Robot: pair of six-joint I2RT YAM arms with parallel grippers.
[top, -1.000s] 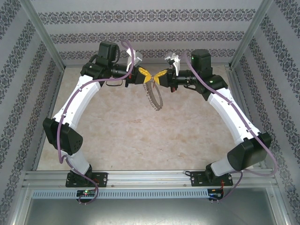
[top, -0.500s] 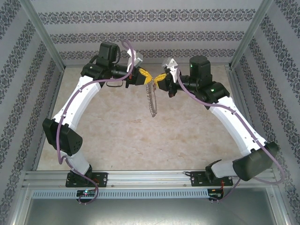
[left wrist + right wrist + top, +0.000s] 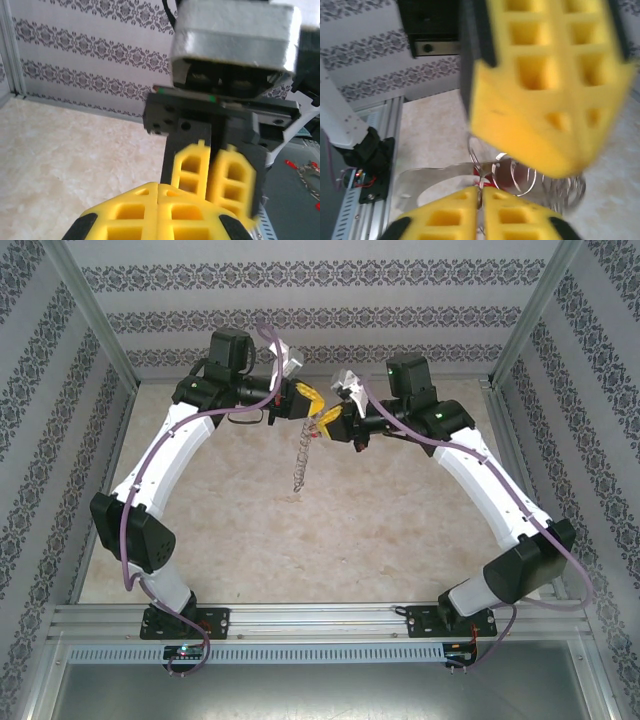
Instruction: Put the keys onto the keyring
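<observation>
High over the table's far half, my left gripper [image 3: 316, 406] and right gripper [image 3: 328, 421] meet tip to tip. The keyring [image 3: 302, 462] hangs below them as a straight floppy strand, clear of the table. In the right wrist view its wire loops [image 3: 534, 176] run up behind the left gripper's fingers [image 3: 540, 100]. The key's red head [image 3: 503, 175] sits among those loops, just past my right gripper [image 3: 481, 197], whose jaws are opening around a thin wire of the keyring. In the left wrist view my left gripper [image 3: 159, 192] is shut, facing the right gripper's fingers [image 3: 192, 167].
The marbled tabletop [image 3: 300, 540] lies below, enclosed by patterned walls on three sides [image 3: 320, 320]. An aluminium rail [image 3: 320, 620] runs along the near edge where both arm bases are bolted.
The right arm has pushed left and its gripper has closed in under the left one. The keyring has gone from a hanging loop to a straight strand swung to the lower left.
</observation>
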